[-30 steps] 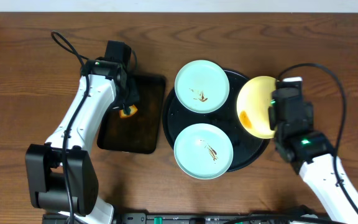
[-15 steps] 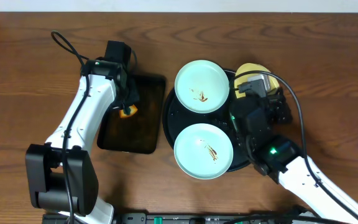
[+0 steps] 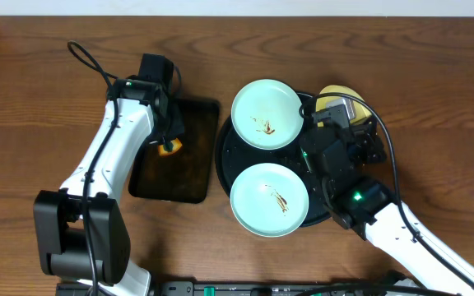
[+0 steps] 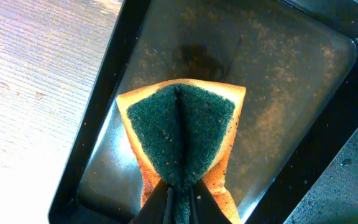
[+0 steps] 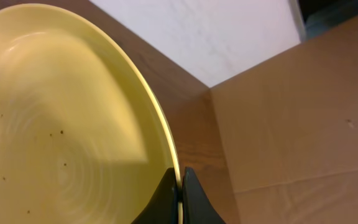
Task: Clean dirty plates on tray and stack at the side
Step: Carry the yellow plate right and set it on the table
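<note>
Right arm (image 3: 341,160) swung inward, jaws pinching yellow plate (image 5: 61,112) rim

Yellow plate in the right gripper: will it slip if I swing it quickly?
Probably stiff: the yellow plate shows no bend though the right gripper pinches only its thin rim. Glossy and edge-held, it may pivot or slide out.

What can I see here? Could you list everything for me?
table: one, brown wood, under everything.
round tray: one, glossy black, centre.
small tray: one, black, rectangular, left of round tray.
mint plates: two, pale mint with brown smears, on round tray.
yellow plate: one, pale yellow, at round tray's right edge.
sponge: one, green on orange, over small tray.
left hand: one, black, pinching sponge.
right hand: one, black, gripping yellow plate's rim.
</note>
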Robot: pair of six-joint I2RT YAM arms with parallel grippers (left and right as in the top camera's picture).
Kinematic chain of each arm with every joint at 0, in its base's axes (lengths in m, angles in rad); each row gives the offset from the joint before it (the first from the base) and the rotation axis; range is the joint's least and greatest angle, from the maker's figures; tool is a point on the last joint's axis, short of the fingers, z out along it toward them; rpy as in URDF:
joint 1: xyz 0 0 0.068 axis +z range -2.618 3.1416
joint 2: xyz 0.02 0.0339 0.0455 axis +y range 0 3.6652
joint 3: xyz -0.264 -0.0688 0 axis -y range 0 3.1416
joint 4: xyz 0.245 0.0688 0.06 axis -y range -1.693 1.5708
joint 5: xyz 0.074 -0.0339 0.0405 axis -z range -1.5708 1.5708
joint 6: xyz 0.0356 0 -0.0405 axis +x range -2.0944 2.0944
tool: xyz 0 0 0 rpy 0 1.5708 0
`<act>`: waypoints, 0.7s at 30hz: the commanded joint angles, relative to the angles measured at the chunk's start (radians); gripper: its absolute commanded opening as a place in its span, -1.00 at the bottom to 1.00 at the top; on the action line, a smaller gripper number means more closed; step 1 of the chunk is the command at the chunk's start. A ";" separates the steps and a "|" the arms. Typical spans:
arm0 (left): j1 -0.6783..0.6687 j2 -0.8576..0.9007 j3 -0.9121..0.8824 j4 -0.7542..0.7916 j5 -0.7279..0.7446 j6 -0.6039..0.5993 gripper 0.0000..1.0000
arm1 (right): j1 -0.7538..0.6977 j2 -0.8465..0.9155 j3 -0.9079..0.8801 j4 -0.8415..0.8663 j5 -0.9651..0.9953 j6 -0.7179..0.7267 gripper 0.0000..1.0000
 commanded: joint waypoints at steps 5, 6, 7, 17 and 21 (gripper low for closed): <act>0.004 -0.003 0.002 -0.004 -0.002 0.018 -0.85 | -0.177 -0.002 0.029 -0.071 -0.236 0.241 -0.98; 0.004 -0.003 0.002 -0.004 -0.002 0.018 -0.85 | -0.218 -0.002 0.042 -0.087 -0.277 0.267 -0.98; 0.004 -0.003 0.002 -0.004 -0.002 0.018 -0.85 | -0.267 -0.002 0.062 -0.109 -0.326 0.296 -0.98; 0.004 -0.003 0.002 -0.004 -0.002 0.018 -0.85 | -0.746 0.000 0.153 -0.279 -0.672 0.526 -0.98; 0.004 -0.003 0.002 -0.004 -0.002 0.018 -0.85 | -0.905 0.012 0.150 -0.333 -0.719 0.631 -0.98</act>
